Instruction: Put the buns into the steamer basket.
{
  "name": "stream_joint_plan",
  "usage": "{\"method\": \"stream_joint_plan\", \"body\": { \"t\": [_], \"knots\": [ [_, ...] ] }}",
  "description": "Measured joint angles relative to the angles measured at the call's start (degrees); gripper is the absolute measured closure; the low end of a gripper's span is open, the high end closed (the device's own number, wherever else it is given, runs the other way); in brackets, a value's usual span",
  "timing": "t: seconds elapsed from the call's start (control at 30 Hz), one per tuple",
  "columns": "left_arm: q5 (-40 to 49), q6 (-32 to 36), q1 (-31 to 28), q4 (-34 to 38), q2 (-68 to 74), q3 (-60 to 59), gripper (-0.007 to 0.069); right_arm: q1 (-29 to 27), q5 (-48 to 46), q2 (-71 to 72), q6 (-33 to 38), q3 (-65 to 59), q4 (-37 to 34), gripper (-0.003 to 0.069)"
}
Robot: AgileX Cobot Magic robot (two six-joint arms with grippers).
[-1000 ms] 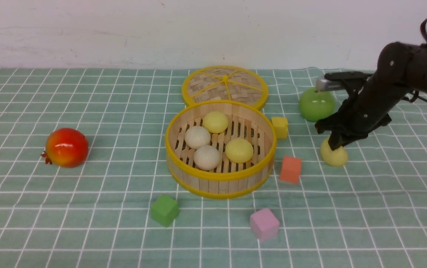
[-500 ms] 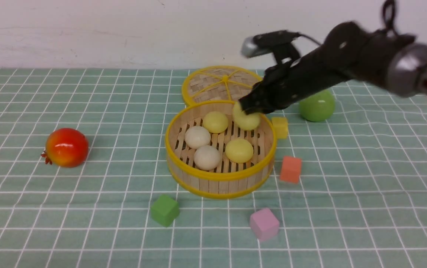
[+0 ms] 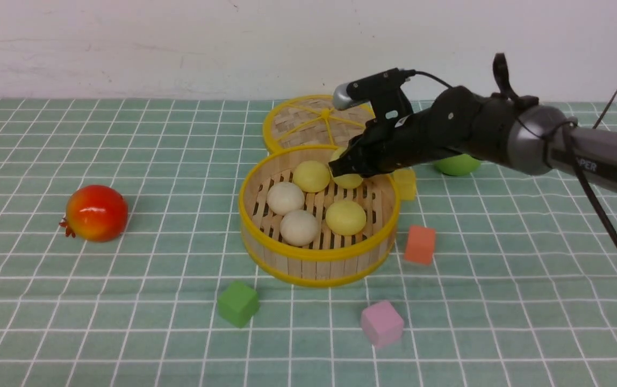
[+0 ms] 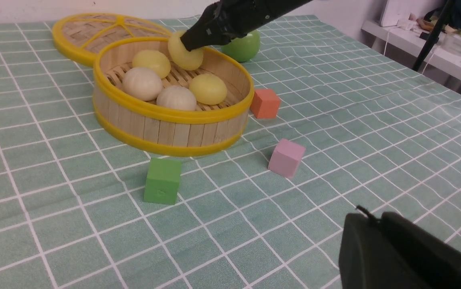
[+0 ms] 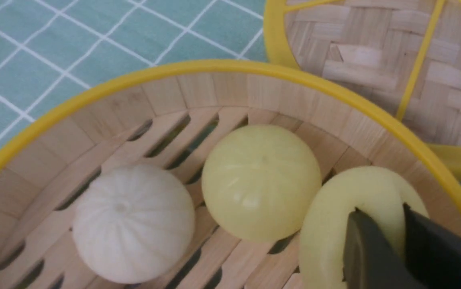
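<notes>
Front view: a round bamboo steamer basket with a slatted wooden bottom and yellow rims sits mid-table on a green checked tablecloth. Four small dome-shaped buns lie inside: two off-white buns on the left side and two pale yellow buns, one at the rear and one on the right. The black right arm reaches in from the right, and the right gripper holds a fifth pale yellow bun just inside the basket's far right wall. A flat woven yellow-rimmed lid lies behind the basket, touching it. A shiny red pomegranate sits well to the left; a green apple is partly hidden behind the arm. A yellow cube, an orange cube, a pink cube and a green cube lie around the basket.

Left wrist view: the gripped bun is at rim height, over the basket's interior, with the dark fingers clamped on its upper part. Only a black corner of the left gripper shows, so I cannot tell how its jaws stand.

Right wrist view: the dark fingertips press narrowly on the gripped bun, which sits beside the rear yellow bun.
</notes>
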State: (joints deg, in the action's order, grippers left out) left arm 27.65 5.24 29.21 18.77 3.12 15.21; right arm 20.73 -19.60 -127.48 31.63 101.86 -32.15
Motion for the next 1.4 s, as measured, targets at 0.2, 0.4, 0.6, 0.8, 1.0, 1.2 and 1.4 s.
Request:
{"method": "stream_joint_plan", "body": {
  "t": [0.2,0.4,0.6,0.8,1.0,1.2,1.4],
  "knots": [
    [0.0,0.0,0.0,0.0,0.0,0.0,0.0582,0.0,-0.7,-0.4,0.0,0.0,2.1,0.0358],
    [0.0,0.0,0.0,0.0,0.0,0.0,0.0575,-0.1,-3.5,0.8,0.0,0.0,4.4,0.0235],
    [0.0,0.0,0.0,0.0,0.0,0.0,0.0566,-0.7,-14.7,10.3,-0.4,0.0,6.8,0.0203],
    [0.0,0.0,0.0,0.0,0.0,0.0,0.0561,-3.6,-35.5,24.9,-9.0,0.0,12.5,0.0269],
    [0.0,0.0,0.0,0.0,0.0,0.0,0.0554,-5.2,-44.3,38.0,-22.1,-2.3,20.9,0.0451],
    [0.0,0.0,0.0,0.0,0.0,0.0,0.0549,-5.2,-48.6,47.2,-27.4,-8.1,23.3,0.0594],
    [0.0,0.0,0.0,0.0,0.0,0.0,0.0546,-5.2,-52.2,56.8,-28.1,-17.4,25.0,0.0666]
  ]
}}
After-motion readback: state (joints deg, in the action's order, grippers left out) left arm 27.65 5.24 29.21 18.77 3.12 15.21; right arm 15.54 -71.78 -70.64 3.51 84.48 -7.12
